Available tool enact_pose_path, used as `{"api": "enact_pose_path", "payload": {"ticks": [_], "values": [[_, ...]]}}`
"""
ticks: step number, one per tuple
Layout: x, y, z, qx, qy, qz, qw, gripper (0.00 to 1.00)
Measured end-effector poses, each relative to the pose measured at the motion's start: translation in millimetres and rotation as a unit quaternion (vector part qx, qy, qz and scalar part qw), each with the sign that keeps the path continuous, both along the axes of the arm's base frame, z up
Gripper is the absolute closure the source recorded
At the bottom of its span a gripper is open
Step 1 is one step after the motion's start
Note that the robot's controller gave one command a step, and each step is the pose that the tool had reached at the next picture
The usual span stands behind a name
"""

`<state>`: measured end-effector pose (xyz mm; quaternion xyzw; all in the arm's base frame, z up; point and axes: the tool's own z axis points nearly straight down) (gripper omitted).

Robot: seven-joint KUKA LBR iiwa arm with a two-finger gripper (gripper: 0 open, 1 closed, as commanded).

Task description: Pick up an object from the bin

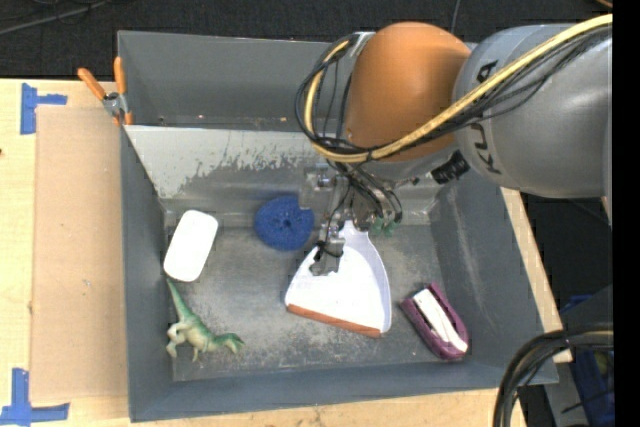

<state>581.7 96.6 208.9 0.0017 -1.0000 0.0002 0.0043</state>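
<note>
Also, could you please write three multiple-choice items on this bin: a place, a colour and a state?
1. Where does the green toy dinosaur lie? A) in the lower left corner of the bin B) in its upper right corner C) on its rim
2. What colour is the round thing left of the gripper? A) red B) blue C) yellow
3. How is the orange-edged white wedge? A) propped against a wall B) lifted above the rim C) lying on the floor
Key: 1 A, it sits by the lower left walls; 2 B, plainly blue; 3 C, it rests beneath the gripper.
</note>
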Motion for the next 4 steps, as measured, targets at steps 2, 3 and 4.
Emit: {"api": "enact_pose_path", "payload": {"ticks": [2,3,4], "values": [[13.1,-43,-65,0.001,-0.0034,0.084,0.9965,0.0],[8.1,-84,-67,0.001,-0.0063,0.111,0.9938,0.0],[26.4,-105,-92,0.002,-0.0018,0.223,0.9748,0.0]]}}
